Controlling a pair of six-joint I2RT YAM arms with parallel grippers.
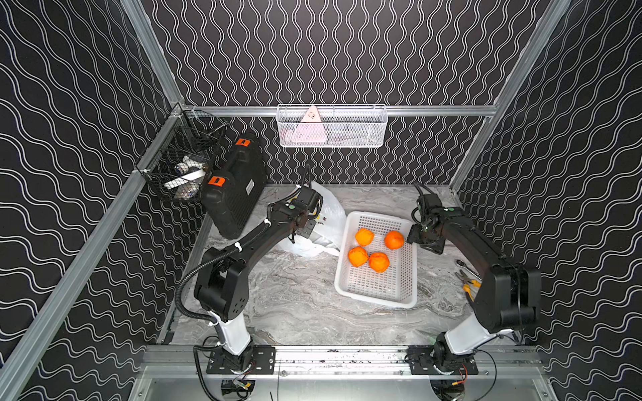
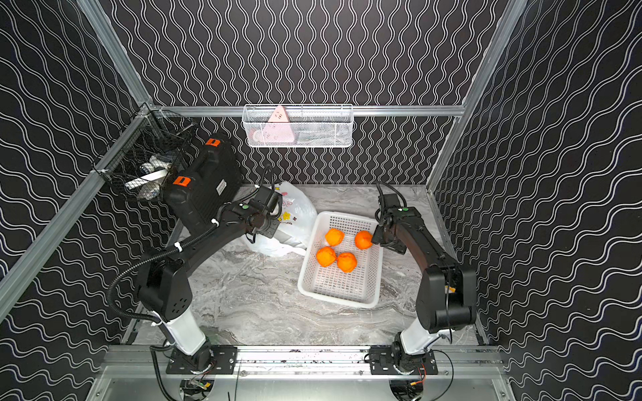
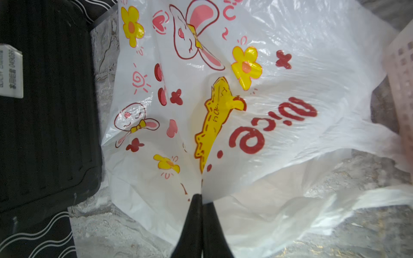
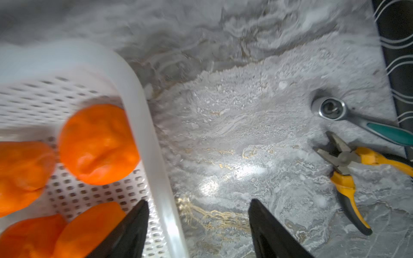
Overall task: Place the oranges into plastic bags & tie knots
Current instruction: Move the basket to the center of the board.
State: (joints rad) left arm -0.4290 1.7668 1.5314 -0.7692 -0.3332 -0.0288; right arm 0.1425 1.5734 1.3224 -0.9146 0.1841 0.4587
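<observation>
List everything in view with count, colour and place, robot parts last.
table: one, grey marble, under everything.
white basket: one, perforated white, on the table.
oranges: four, orange, in the white basket.
plastic bag: one, white with cartoon prints, on the table left of the basket.
case: one, black, leaning at back left.
wire basket: one, black, left rail.
mesh basket: one, white, back rail.
pliers: one, yellow-handled, table's right edge.
wrench: one, silver and teal, beside the pliers.
left gripper: one, black, jaws shut on the plastic bag.
right gripper: one, black, jaws open at the basket's right rim.
</observation>
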